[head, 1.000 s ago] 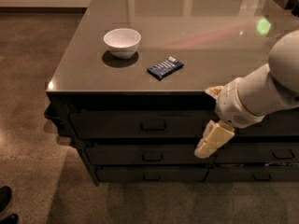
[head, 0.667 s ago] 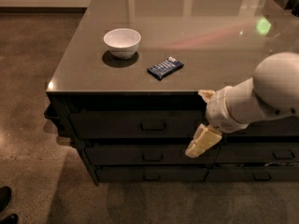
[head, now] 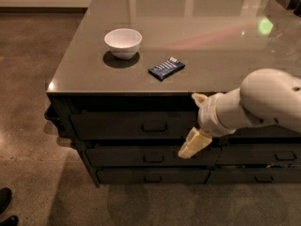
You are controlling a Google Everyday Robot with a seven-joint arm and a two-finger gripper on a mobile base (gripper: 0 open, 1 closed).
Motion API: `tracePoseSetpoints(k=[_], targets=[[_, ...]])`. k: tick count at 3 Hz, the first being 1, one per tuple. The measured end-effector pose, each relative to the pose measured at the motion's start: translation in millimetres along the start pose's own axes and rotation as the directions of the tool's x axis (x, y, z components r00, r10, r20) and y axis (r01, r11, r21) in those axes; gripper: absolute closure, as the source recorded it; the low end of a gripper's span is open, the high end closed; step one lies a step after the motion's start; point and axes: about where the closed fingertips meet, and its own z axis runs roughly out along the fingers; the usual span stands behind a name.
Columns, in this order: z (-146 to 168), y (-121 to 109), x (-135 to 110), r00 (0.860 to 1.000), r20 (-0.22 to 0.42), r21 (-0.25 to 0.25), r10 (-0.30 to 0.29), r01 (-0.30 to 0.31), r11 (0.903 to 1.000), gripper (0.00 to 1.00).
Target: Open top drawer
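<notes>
View: camera view, the only one, looking down on a cabinet from its front.
Tabletop [head: 221,55]: one, glossy grey-brown, with a green spot of light near its far right.
White bowl [head: 123,42]: one, upright, on the left part of the tabletop.
Blue packet [head: 166,68]: one, lying flat just right of the bowl and apart from it, nearer the front edge.
Top drawer [head: 108,125]: one, dark, directly under the tabletop's front edge on the left stack; its front lies in shadow beneath that edge.
Handle [head: 154,126]: one small rectangular loop at the centre of the top drawer's front.
Lower drawers [head: 117,157]: two in the same stack, each with one loop handle, the lowest the narrowest.
Neighbouring stack [head: 282,157]: two dark fronts show at the right; my arm covers what is above them.
My arm [head: 268,105]: one, white and rounded, entering from the right across the drawer fronts.
My gripper [head: 188,125]: one, in front of the top drawer, right of its handle and apart from it. My two cream fingers [head: 192,145] are spread wide and hold nothing; the lower one crosses the seam between the top and second drawers. Whether it touches the fronts I cannot tell.
Floor [head: 33,79]: brown, speckled.
Dark shoe tips [head: 5,200]: two, at the lower left corner.
</notes>
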Motion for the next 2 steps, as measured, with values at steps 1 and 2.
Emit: tracePoseSetpoints(k=[1, 2], targets=[[30, 11, 0, 1.0, 0.029, -0.036, -0.006, 0.007, 0.9993, 0.0], [100, 24, 0, 0.996, 0.073, -0.061, -0.046, 0.05, 0.9969, 0.0]])
